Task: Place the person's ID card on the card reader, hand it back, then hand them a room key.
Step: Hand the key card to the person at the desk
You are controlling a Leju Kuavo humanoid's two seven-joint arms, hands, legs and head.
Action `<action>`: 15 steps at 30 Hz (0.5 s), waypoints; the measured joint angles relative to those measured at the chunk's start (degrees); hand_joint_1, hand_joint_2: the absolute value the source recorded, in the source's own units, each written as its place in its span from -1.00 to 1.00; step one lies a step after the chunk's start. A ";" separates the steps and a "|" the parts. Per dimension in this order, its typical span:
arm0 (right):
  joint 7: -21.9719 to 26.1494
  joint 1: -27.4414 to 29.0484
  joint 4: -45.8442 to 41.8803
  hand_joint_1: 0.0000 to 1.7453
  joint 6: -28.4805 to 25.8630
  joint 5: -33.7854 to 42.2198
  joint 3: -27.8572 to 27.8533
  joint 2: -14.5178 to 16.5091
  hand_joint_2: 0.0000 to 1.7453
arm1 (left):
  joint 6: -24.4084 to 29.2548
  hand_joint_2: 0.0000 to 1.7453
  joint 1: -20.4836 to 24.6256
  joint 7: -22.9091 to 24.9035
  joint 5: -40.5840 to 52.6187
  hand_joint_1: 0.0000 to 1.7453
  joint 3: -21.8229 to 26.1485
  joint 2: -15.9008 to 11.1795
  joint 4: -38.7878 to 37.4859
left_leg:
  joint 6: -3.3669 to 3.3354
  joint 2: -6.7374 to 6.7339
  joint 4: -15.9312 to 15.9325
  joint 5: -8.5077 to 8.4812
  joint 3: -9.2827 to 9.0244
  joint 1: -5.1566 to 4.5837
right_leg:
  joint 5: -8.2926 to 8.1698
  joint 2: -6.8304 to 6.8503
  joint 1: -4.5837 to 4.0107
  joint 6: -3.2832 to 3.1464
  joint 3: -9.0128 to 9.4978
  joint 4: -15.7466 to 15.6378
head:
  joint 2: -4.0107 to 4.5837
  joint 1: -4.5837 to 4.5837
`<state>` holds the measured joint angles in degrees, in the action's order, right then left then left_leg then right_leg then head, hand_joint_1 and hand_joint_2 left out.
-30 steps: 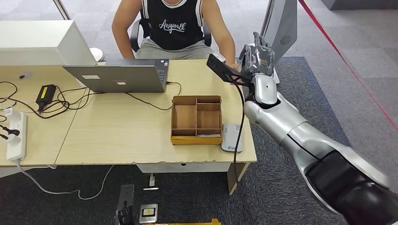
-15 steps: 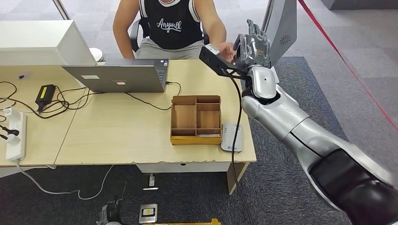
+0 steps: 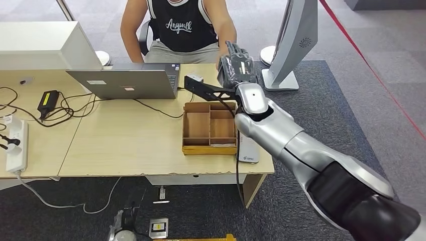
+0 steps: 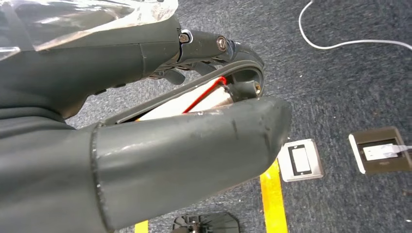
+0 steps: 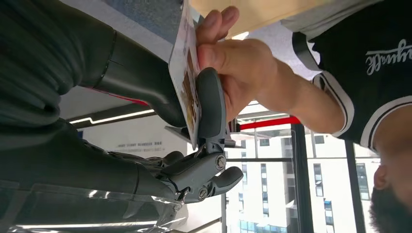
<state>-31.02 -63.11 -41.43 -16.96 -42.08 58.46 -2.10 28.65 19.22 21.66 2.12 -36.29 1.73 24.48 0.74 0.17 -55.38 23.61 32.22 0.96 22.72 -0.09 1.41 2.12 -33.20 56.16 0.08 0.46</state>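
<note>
The right hand is raised over the far edge of the desk, its thumb and a dark finger pinching the ID card edge-on; the person's hand grips the same card from the other side, so both have hold of it. The left hand hangs over dark carpet, and whether it is open or closed cannot be told. The card reader lies flat at the desk's near right corner, just beside the wooden tray, with the right forearm crossing above it; bare desk lies left of the tray up to the laptop and its trailing cables. The person sits across the desk; a grey stand rises beyond the desk's right end; a red line runs across the carpet further right.
</note>
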 joint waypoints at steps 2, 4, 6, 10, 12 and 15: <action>0.85 0.00 2.22 1.00 -0.43 0.31 0.29 1.55 1.00 | 0.04 -1.00 0.11 0.00 -0.32 -1.00 -0.16 -0.01 -0.14 | 0.00 0.00 0.00 0.00 0.01 0.01 | 0.01 0.00 -0.01 0.00 -0.01 -0.01 | 0.00 0.00; 1.34 0.00 4.20 1.00 -0.59 0.48 0.59 2.82 1.00 | 0.05 -1.00 0.14 -0.01 -0.48 -1.00 -0.24 -0.01 -0.29 | 0.00 0.00 0.00 0.01 0.02 0.01 | 0.01 0.00 -0.01 0.00 -0.02 -0.01 | -0.01 0.00; 1.58 0.00 5.88 1.00 -0.64 0.57 0.92 3.82 1.00 | 0.05 -1.00 0.16 -0.02 -0.53 -1.00 -0.35 -0.01 -0.41 | 0.00 -0.01 0.00 0.01 0.06 0.01 | 0.02 0.01 -0.01 0.00 -0.03 -0.02 | 0.00 0.01; 1.90 -0.02 8.30 1.00 -0.79 0.79 1.37 5.05 1.00 | 0.09 -1.00 0.16 -0.02 -0.57 -1.00 -0.63 -0.04 -0.57 | 0.00 0.00 -0.01 0.01 0.10 0.00 | 0.01 0.01 0.00 0.00 -0.06 -0.03 | 0.00 0.01; 1.95 -0.05 9.15 1.00 -0.86 0.84 1.53 5.44 1.00 | 0.09 -1.00 0.17 -0.02 -0.57 -1.00 -0.68 -0.04 -0.58 | 0.00 0.00 -0.01 0.01 0.10 0.00 | 0.01 0.01 0.00 0.00 -0.07 -0.03 | 0.01 0.01; 1.99 -0.09 10.25 0.98 -0.90 0.86 1.80 5.90 1.00 | 0.09 -1.00 0.17 -0.04 -0.57 -1.00 -0.72 -0.05 -0.69 | 0.00 0.00 -0.01 0.01 0.11 0.00 | 0.01 0.01 0.00 0.00 -0.08 -0.03 | 0.00 0.00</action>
<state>-29.03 -63.20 -31.18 -17.86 -41.23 60.26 3.80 28.74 19.39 21.62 1.55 -37.00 1.68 23.80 0.74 0.17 -55.39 23.62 32.33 0.96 22.73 -0.08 1.41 2.12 -33.28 56.13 0.08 0.46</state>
